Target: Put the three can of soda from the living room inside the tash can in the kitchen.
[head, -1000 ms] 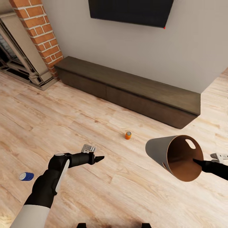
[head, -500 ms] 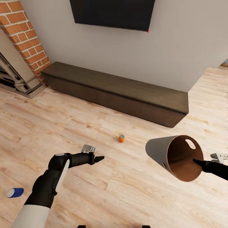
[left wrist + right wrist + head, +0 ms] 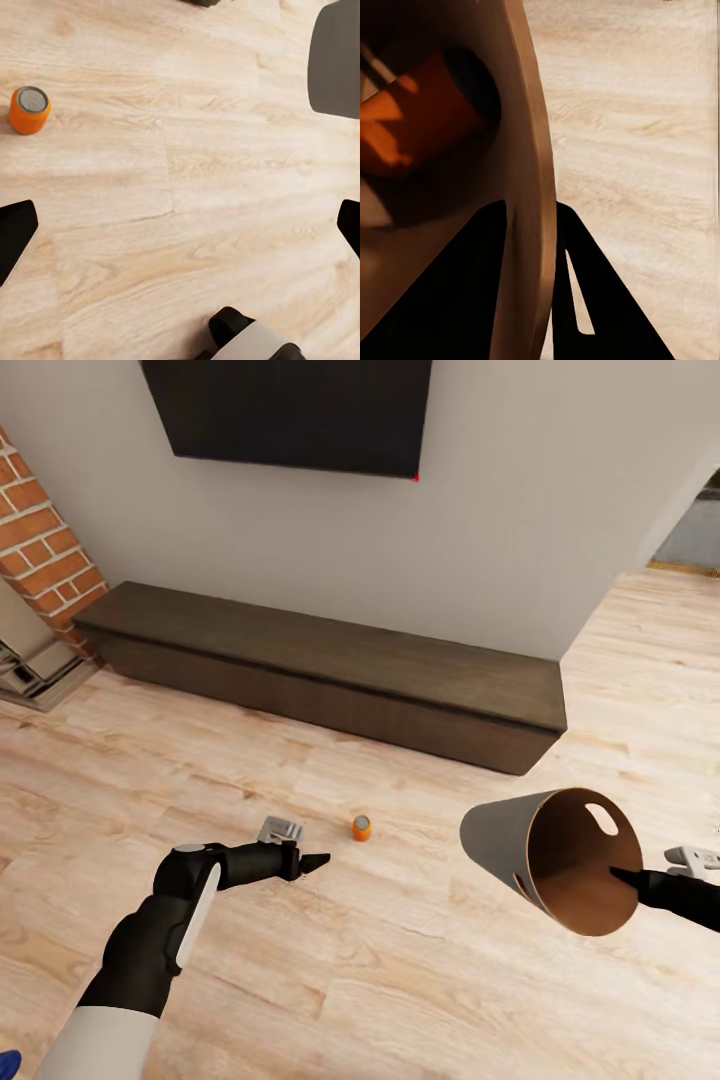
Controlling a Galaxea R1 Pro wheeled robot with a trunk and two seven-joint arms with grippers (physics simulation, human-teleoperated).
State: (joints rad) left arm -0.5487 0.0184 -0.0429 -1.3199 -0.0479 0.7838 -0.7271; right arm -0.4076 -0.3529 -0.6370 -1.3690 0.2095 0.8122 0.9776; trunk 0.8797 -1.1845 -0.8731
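Gripping the rim of the tilted trash can (image 3: 505,838), the right gripper (image 3: 625,879) is holding it above the wood floor (image 3: 420,960). An orange soda can (image 3: 416,120) is lying inside it. The left gripper (image 3: 318,859) is hovering with fingers spread, near another orange can (image 3: 361,828) standing before the dark cabinet (image 3: 330,675).

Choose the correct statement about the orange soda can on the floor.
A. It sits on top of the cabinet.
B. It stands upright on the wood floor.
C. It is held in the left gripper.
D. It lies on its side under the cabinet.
B: the orange soda can stands upright on the wood floor, silver top up, apart from the open left gripper.
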